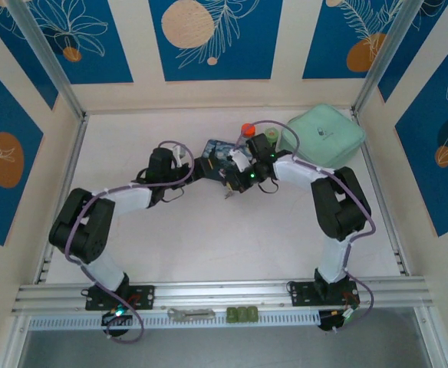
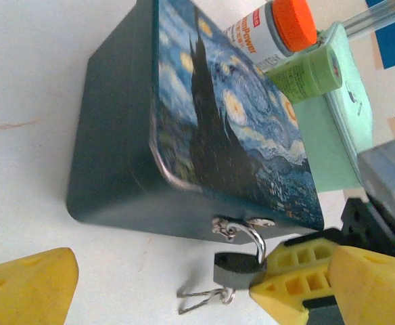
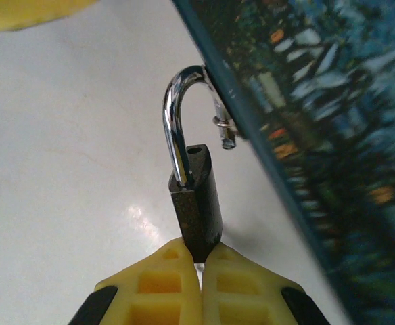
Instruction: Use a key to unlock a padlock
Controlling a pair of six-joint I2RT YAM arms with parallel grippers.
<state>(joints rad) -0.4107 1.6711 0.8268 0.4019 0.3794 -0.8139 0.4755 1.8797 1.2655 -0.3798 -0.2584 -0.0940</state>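
White tabletop [image 1: 209, 245], walled in by blue-and-cream panels [image 1: 209, 38], carries everything. Near its middle the padlock [image 3: 197, 203] hangs by its silvery shackle from the hasp [image 2: 241, 223] on the front edge of a blue starry-painting box [image 2: 218, 122]. The shackle's free end looks to be out of the dark body, though from this angle I would not swear to it. The right gripper [image 3: 201, 261] has its yellow fingers pinched on the key at the bottom of the padlock body. In the left wrist view the key [image 2: 204, 298] is in the bottom of the padlock, its ring hanging just below the body. The left gripper [image 2: 201, 279] is spread wide, one finger on either side of padlock and key, holding nothing. From above, an orange-capped bottle [image 1: 247, 129] sits at 1 o'clock of the box, with a pale green pouch [image 1: 324, 134] at 2 o'clock beyond it. A grey flat tool [image 1: 189, 313] rests on the front rail [image 1: 285, 291] at 6 o'clock.
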